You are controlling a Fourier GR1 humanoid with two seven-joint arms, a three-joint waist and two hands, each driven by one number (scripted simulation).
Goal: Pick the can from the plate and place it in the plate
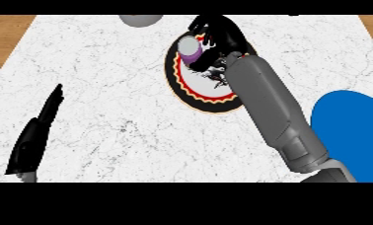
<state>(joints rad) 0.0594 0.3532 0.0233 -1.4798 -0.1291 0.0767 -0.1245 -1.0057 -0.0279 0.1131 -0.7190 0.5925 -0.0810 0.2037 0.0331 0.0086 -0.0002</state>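
Note:
A purple can [190, 53] with a silver top stands on a white plate [191, 91] with a black, red and yellow patterned rim, at the counter's middle rear. My right hand [221, 34] reaches over that plate, its fingers curled round the can's right and far sides. A blue plate [344, 125] lies at the right edge, partly cut off by the view. My left hand [36, 132] rests open at the lower left, fingers straight, far from both plates.
A grey rounded object [140, 19] sits at the counter's far edge, left of the can. The white marble counter [116, 95] ends in wood [15, 26] at the far left and right corners.

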